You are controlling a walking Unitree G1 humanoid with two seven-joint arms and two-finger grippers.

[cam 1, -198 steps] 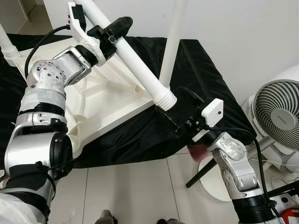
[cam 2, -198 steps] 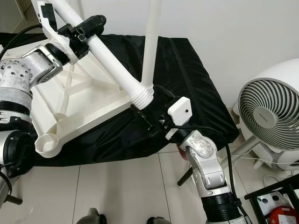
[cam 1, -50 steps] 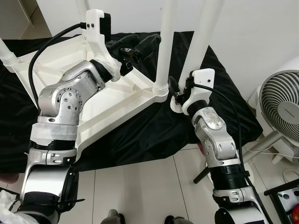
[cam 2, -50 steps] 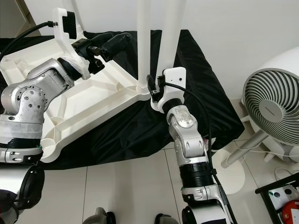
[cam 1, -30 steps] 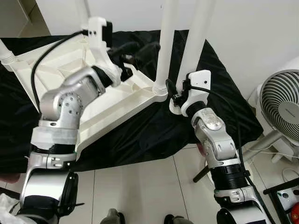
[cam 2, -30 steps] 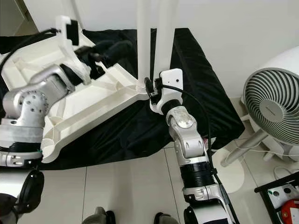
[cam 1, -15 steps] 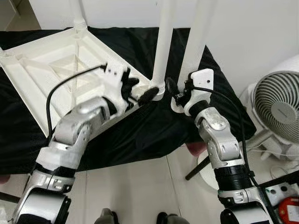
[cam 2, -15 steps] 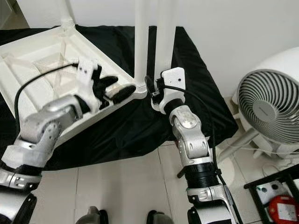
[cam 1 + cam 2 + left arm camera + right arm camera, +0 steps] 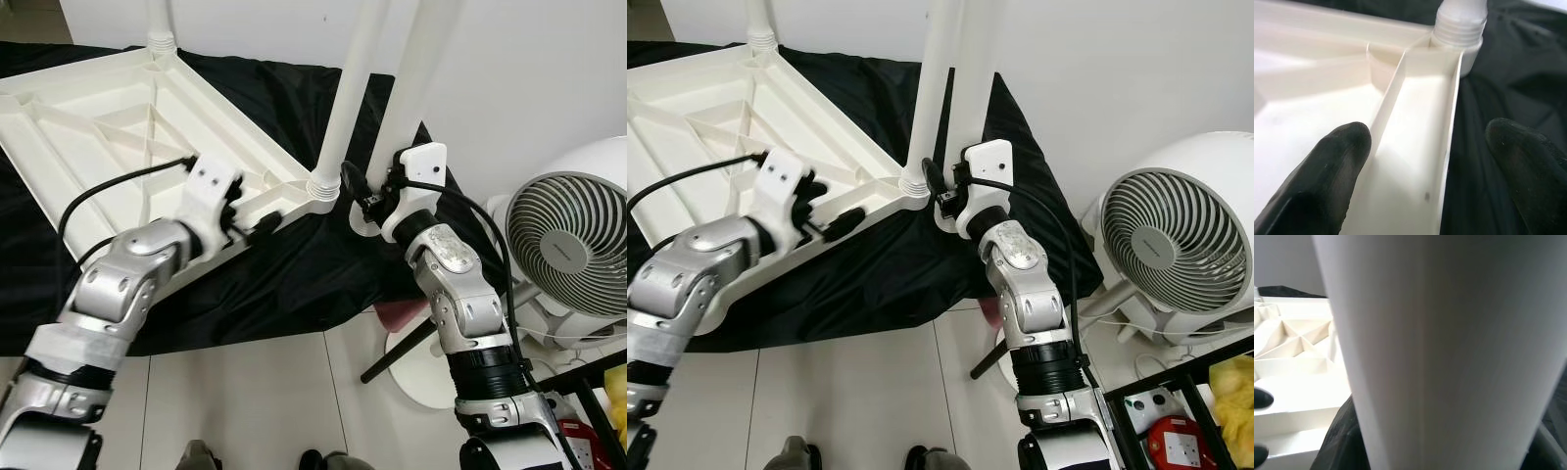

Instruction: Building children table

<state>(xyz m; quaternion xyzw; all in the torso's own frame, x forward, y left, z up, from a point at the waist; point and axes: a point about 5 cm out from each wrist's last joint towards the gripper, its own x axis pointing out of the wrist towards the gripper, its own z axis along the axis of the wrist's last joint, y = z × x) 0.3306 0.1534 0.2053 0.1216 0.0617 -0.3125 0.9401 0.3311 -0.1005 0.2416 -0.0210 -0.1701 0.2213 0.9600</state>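
Your right claw (image 9: pixel 364 204) is the nearer one: it pinches a loose white leg (image 9: pixel 409 78) near its threaded foot, long axis upright, just beside the leg already screwed in (image 9: pixel 348 98) at the near right corner of the upturned white tabletop (image 9: pixel 98 117). The tabletop lies underside up on a black cloth (image 9: pixel 294 284). Your left claw (image 9: pixel 257 223) is spread, its fingers (image 9: pixel 1334 161) straddling the tabletop's rim just left of that corner. Any free socket probably lies to the left, away from the held leg.
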